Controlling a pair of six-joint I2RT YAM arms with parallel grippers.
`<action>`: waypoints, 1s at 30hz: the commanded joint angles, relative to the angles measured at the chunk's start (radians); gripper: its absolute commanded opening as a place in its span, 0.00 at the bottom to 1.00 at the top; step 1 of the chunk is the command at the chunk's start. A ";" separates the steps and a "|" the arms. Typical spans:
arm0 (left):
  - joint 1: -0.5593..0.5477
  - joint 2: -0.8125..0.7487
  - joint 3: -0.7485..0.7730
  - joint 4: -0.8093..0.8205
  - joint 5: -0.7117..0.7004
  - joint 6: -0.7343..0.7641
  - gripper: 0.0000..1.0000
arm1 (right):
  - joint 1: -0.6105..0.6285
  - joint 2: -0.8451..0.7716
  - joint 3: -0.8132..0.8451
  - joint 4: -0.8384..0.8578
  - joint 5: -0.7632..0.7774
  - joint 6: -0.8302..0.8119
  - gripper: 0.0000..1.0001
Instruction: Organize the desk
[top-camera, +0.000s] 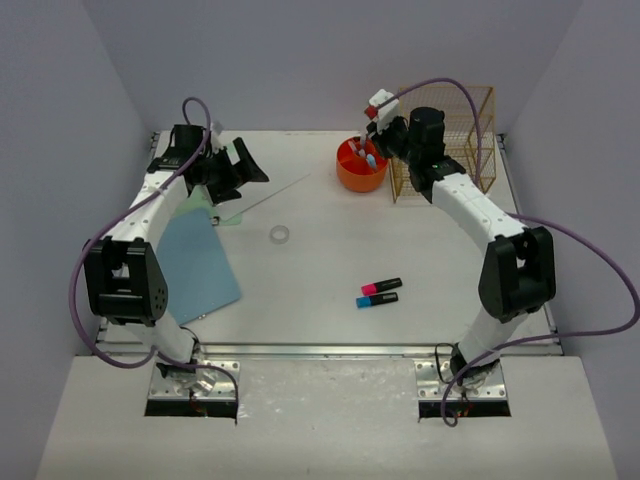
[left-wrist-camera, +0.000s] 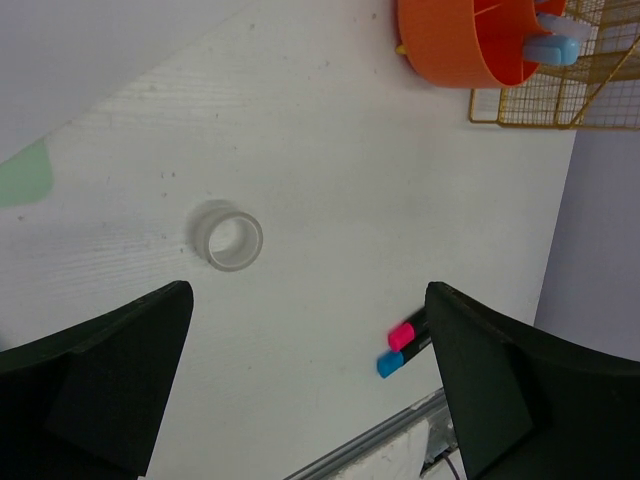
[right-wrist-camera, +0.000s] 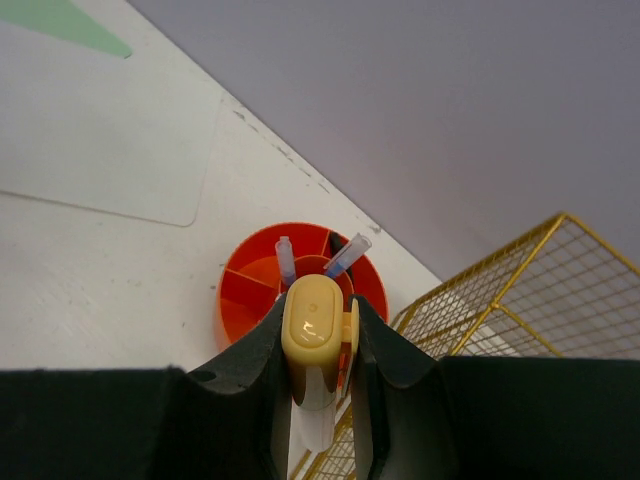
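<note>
Right wrist view: the right gripper (right-wrist-camera: 320, 335) is clamped on a yellow-capped item (right-wrist-camera: 312, 312), held above the orange pot (right-wrist-camera: 243, 290), most likely so it can drop into a divided compartment beside the blue-capped pens (right-wrist-camera: 286, 258) standing there. The left gripper (left-wrist-camera: 308, 292) hangs empty, jaws wide apart, over the desk (left-wrist-camera: 330, 150), looking down on a clear tape roll (left-wrist-camera: 229, 239), a plausible next pick. A pink highlighter (left-wrist-camera: 403, 334) and a blue highlighter (left-wrist-camera: 388, 364) lie side by side near the front rail, well apart from the pot. The gold wire rack (left-wrist-camera: 560, 95) stands just beside the pot. No brand, label or writing is legible anywhere
</note>
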 joint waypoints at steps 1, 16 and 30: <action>-0.003 -0.001 -0.015 0.057 0.021 -0.031 1.00 | 0.005 0.076 0.061 0.078 0.064 0.199 0.00; -0.003 -0.024 -0.057 0.073 0.031 -0.022 1.00 | -0.019 0.162 0.055 0.229 0.099 0.201 0.00; -0.003 -0.019 -0.067 0.088 0.038 -0.031 1.00 | -0.029 0.216 0.052 0.315 0.105 0.119 0.00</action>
